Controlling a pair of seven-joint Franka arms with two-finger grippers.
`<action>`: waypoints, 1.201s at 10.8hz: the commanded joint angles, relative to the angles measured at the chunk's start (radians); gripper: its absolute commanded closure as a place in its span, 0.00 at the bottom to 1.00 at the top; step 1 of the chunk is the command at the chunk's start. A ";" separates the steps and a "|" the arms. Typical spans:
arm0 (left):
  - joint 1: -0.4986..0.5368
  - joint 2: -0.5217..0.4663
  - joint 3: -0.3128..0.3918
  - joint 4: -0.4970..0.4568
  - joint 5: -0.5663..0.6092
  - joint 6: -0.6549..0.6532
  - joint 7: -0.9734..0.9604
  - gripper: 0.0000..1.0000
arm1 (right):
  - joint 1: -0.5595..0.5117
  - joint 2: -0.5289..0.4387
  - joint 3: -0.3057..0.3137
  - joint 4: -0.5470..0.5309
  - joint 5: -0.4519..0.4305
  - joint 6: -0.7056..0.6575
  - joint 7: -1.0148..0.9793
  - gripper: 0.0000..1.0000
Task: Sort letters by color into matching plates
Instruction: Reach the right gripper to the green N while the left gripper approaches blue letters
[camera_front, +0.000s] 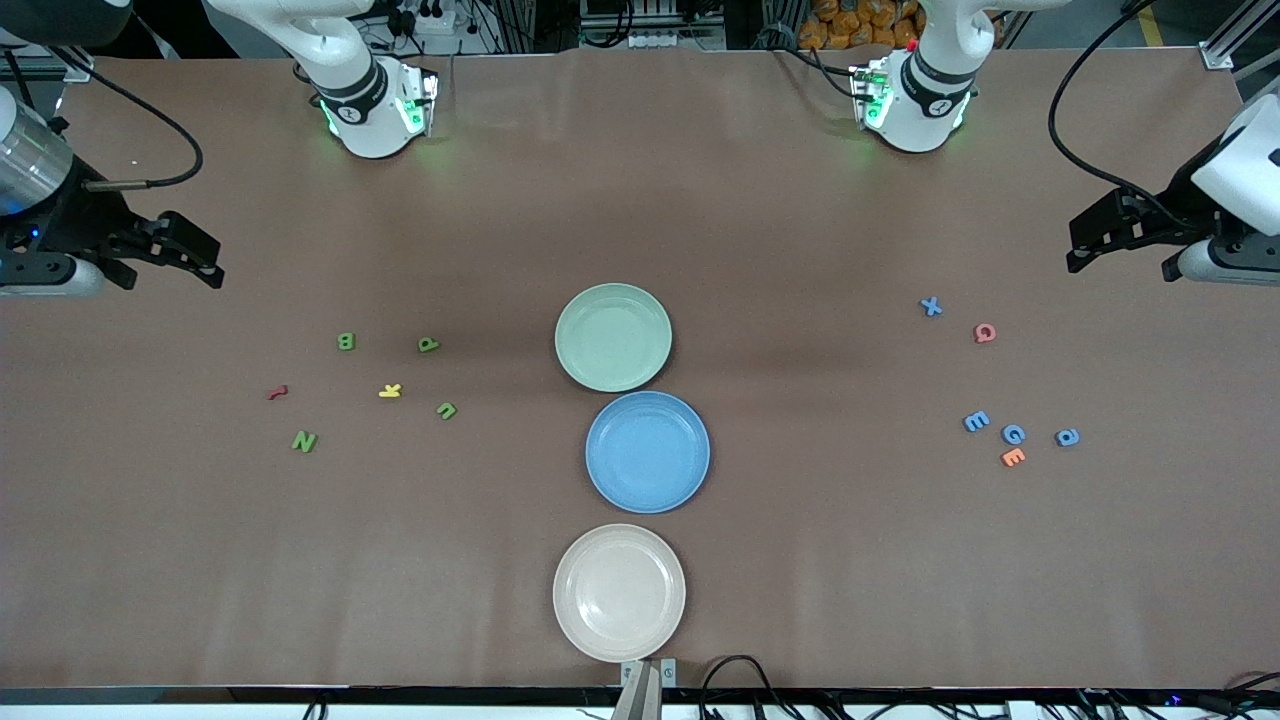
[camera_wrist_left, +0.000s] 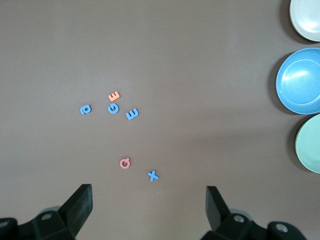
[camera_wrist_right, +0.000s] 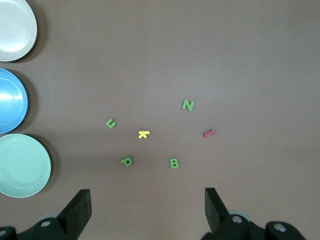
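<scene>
Your left gripper (camera_front: 1118, 243) hangs at the right edge of the front frame, jaws spread wide and holding nothing; in its own wrist view the two fingers (camera_wrist_left: 80, 202) stand well apart over bare tabletop (camera_front: 800, 560). Your right gripper (camera_front: 180, 255) mirrors it at the left edge of the front frame, jaws equally wide and empty, touching nothing.

Below the left gripper, in the right third of the front frame, lie the four blue letters (camera_front: 976, 421): an X (camera_front: 931, 306) highest, then an E-like piece, a G (camera_front: 1013, 433) and a small a (camera_front: 1067, 437) in a loose row lower down. A pink letter (camera_front: 984, 332) sits beside the X, and an orange E (camera_front: 1012, 457) is just beside the G, perhaps touching it.

In the left third lie the four green letters (camera_front: 427, 344): a B (camera_front: 346, 341), a p, a u (camera_front: 446, 410) and an N (camera_front: 304, 441), with a yellow K (camera_front: 390, 391) among them and a red piece (camera_front: 277, 392) off toward the frame's left.

Down the centre of the frame run the pale green plate (camera_front: 575, 310), the blue plate (camera_front: 610, 420) just below it, and a cream plate (camera_front: 575, 560) lowest.

Both coloured plates are empty, so you have done none of the sorting yet. All eight letters remain: greens to the green plate, blues to the blue. When you go for the G, mind the orange E crowding it.
</scene>
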 joint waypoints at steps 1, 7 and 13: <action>-0.002 -0.005 -0.001 0.002 0.002 -0.004 -0.014 0.00 | 0.053 -0.004 -0.063 0.006 0.021 -0.015 -0.016 0.00; 0.014 -0.016 0.001 -0.094 0.034 -0.021 -0.066 0.00 | 0.060 0.047 -0.073 -0.025 0.022 0.032 -0.012 0.00; 0.064 -0.030 0.004 -0.285 0.037 0.145 -0.052 0.00 | -0.006 0.133 -0.071 -0.274 0.016 0.378 -0.111 0.06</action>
